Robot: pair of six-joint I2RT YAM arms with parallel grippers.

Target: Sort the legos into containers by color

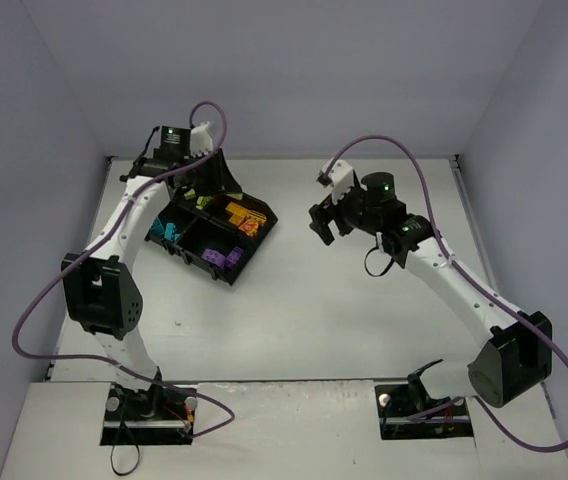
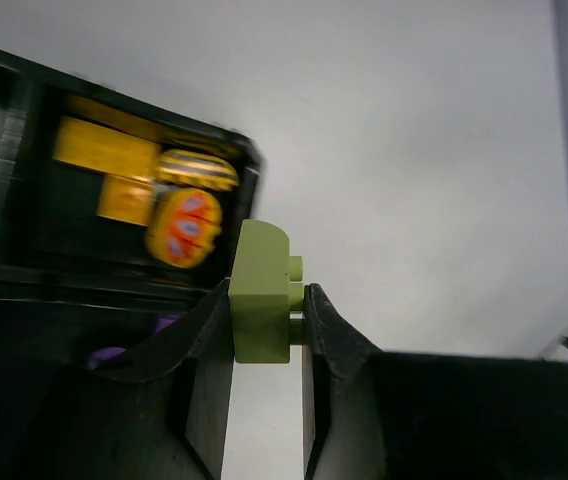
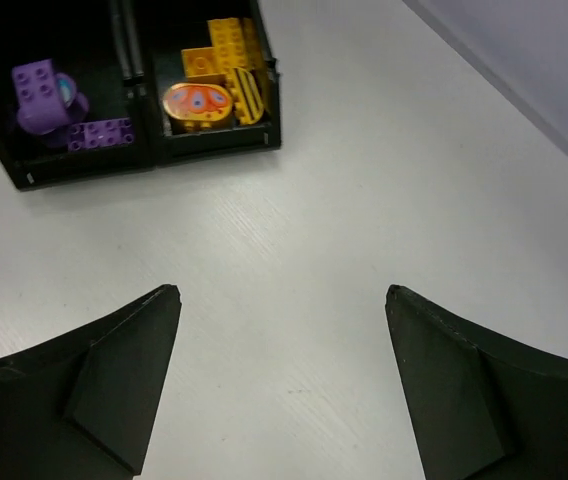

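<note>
Pinched between the two dark fingers of the left claw (image 2: 267,310) is a lime green brick (image 2: 260,270). Its rounded top stands up and its studs press against the right finger. In the wrist view it sits just off a corner of the black tray (image 2: 4,150), beside the compartment of orange-yellow bricks (image 2: 104,150). That compartment also holds a round orange piece (image 2: 184,228) printed with red and bluish marks, and a yellow piece with dark stripes (image 2: 196,170).

From above, the tray's other sections show teal-blue bricks (image 1: 167,232) on its left, purple bricks (image 1: 219,258) nearest the arm bases, and lime green bricks (image 1: 199,197) at its far side.

The left arm rises from its base, bends at a raised elbow to the left of the tray, and reaches over the tray's far edge.

The right claw (image 3: 284,320) is spread wide and holds nothing. It hangs over the white surface (image 3: 364,200) to the right of the tray, apart from it and facing its purple and orange-yellow compartments. The right arm stretches from its base toward the tray with its elbow raised.
</note>
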